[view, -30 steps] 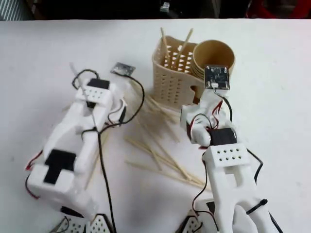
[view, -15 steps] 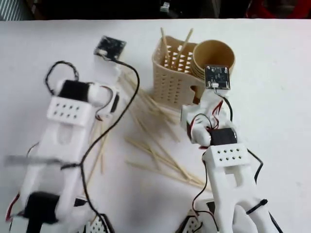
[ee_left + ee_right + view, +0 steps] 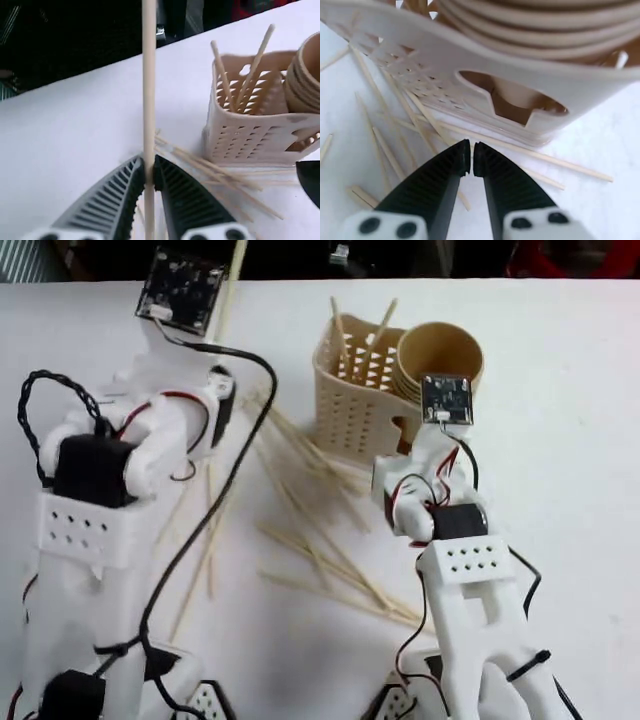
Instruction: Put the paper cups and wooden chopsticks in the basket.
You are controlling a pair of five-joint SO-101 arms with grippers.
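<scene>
Chopsticks (image 3: 340, 574) lie scattered on the worktop (image 3: 560, 440) between the two arms, crossed over one another, some reaching the foot of the basket (image 3: 352, 412). The right pincer (image 3: 471, 154) sits low just in front of that basket, its jaws together on nothing. Inside the basket stand two chopsticks (image 3: 341, 332) beside a stack of paper cups (image 3: 440, 348). Farther off, the left pincer (image 3: 150, 169) is clamped on a single chopstick (image 3: 148, 75), with most of its length sticking out beyond the grip. I'd judge these sticks light, stiff and smooth. Pinched that low, one may swivel, so a hold nearer the middle looks safer.
</scene>
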